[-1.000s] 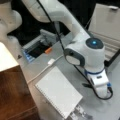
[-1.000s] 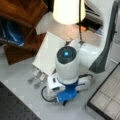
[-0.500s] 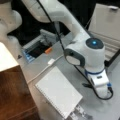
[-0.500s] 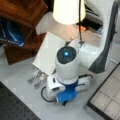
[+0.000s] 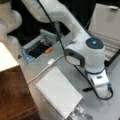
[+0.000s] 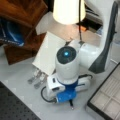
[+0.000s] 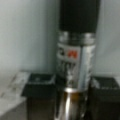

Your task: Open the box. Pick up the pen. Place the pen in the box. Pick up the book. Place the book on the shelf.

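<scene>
The pen [image 7: 75,57], black with a silver middle, lies on the grey table between my gripper's [image 7: 73,100] two black fingers [image 7: 40,86], which press against its sides. In both front views the gripper [image 5: 98,90] [image 6: 66,100] points straight down at the table, and only a dark end of the pen [image 5: 87,89] [image 6: 71,105] pokes out from under it. The box [image 5: 107,25] [image 6: 107,92] stands open beside the gripper, its grey compartments showing. The white spiral-bound book [image 5: 58,91] [image 6: 48,53] lies flat between the gripper and the brown shelf [image 5: 12,95] [image 6: 22,25].
Perforated metal strips [image 6: 37,77] [image 5: 80,113] lie at the book's near corner. A white cable [image 5: 42,72] runs along the book. An open tray with an orange item [image 5: 47,50] sits by the arm's base. A dark perforated board [image 6: 15,107] borders the table.
</scene>
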Motion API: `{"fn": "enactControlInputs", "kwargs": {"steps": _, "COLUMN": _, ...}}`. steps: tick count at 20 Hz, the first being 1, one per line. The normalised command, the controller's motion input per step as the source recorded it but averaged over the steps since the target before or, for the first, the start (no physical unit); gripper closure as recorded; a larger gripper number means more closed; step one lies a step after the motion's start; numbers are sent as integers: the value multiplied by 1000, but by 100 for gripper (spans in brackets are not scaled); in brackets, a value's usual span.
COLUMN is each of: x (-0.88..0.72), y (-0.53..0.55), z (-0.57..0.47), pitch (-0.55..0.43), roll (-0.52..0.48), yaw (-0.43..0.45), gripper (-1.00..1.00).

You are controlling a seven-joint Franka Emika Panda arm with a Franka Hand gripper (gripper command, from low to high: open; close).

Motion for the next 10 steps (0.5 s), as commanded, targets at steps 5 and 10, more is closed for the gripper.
{"fn": "enactControlInputs", "kwargs": {"steps": 5, "x": -102, "y": -3, "z": 204, "pitch": 65, "roll": -127, "yaw": -46, "gripper": 100}}
{"fn": "enactControlInputs", "kwargs": {"steps": 10, "x": -221, "y": 73, "z": 360, "pitch": 88, "roll": -126, "yaw": -149, "gripper": 100}}
